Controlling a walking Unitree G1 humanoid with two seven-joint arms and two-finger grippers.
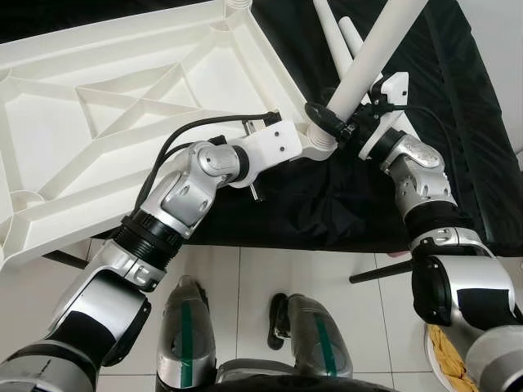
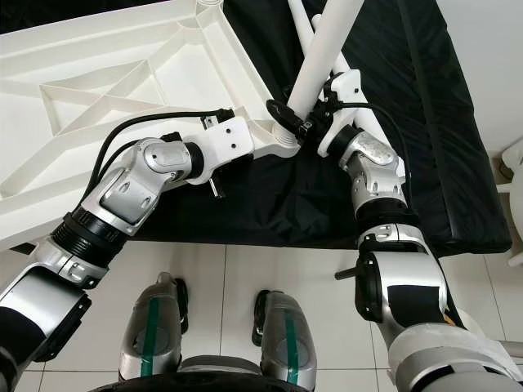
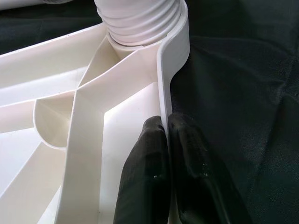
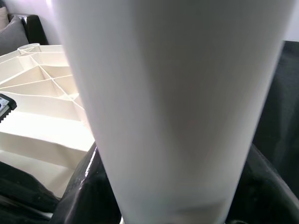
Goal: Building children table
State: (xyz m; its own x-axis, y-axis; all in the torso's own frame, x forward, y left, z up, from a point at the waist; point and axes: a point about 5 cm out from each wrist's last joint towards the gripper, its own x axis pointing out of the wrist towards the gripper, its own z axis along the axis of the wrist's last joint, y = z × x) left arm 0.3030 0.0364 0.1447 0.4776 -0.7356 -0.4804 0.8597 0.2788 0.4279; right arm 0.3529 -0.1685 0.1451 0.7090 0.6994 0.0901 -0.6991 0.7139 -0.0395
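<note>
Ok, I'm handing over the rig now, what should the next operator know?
Left end effector: shut on the rim of the upside-down white tabletop, next to the threaded corner socket.
Right end effector: shut on a white table leg, lower end at that socket, leg leaning.
The tabletop lies partly on a black cloth; spare legs lie on it beyond.
Done: leg brought to the socket.
Left: straighten and seat it; whether it has engaged the threads I cannot tell.

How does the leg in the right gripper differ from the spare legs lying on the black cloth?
The held leg stands tilted, its foot at the tabletop's corner socket; the spare legs lie flat on the cloth. The right gripper clamps the held leg; nothing touches the spares. All are white tapered tubes.
</note>
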